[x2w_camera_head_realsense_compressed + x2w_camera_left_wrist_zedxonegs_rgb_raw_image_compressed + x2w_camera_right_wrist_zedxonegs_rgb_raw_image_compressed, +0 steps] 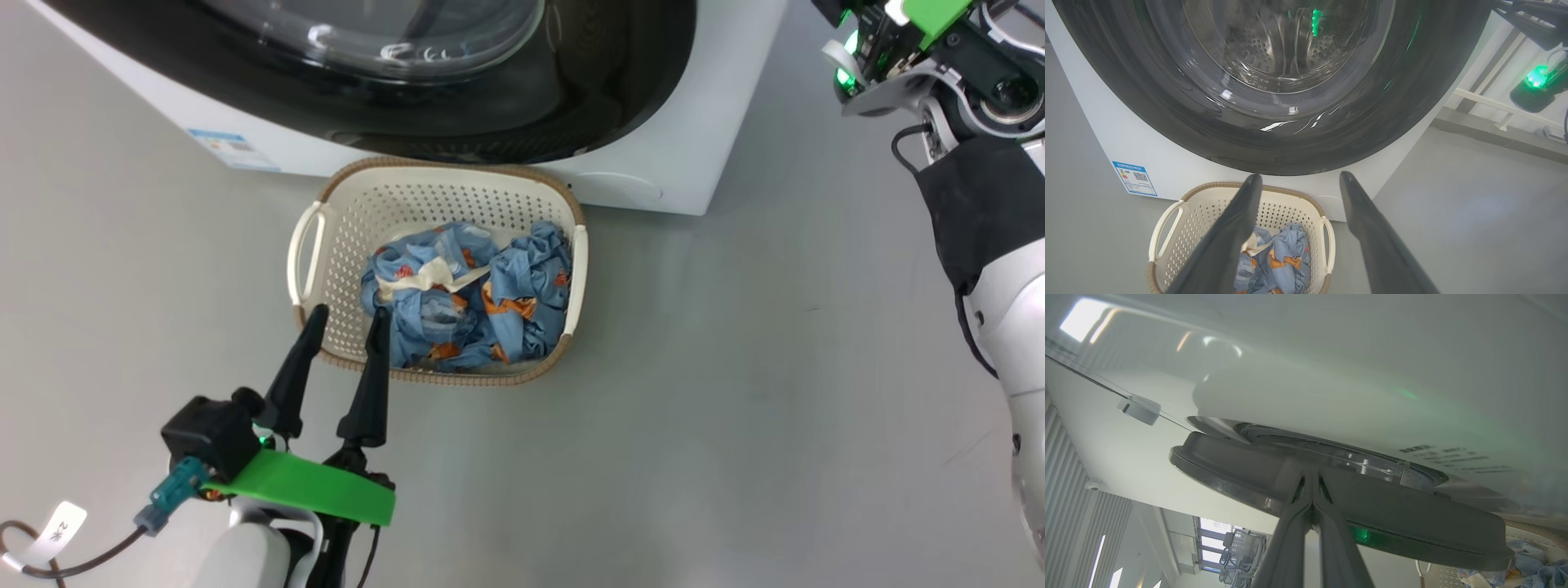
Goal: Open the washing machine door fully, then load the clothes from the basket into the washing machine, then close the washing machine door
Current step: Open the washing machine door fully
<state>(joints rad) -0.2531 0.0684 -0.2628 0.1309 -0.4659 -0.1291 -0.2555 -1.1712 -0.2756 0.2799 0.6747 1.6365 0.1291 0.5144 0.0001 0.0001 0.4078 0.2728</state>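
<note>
The right gripper (1312, 486), fingers pressed together at the washing machine door (1412, 522) rim, needed steady outward pulling; the left gripper (347, 314) hovered wide over the laundry basket.

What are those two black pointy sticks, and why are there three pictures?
They are a robot's fingers. Each arm ends in a pincer. One picture comes from the robot's head; the others come from cameras on each wrist. The left pincer is open, above a basket of blue clothes on the floor. The right pincer is shut, its tips at the edge of the washing machine door, which seems slightly open. The white box is the washing machine.
</note>
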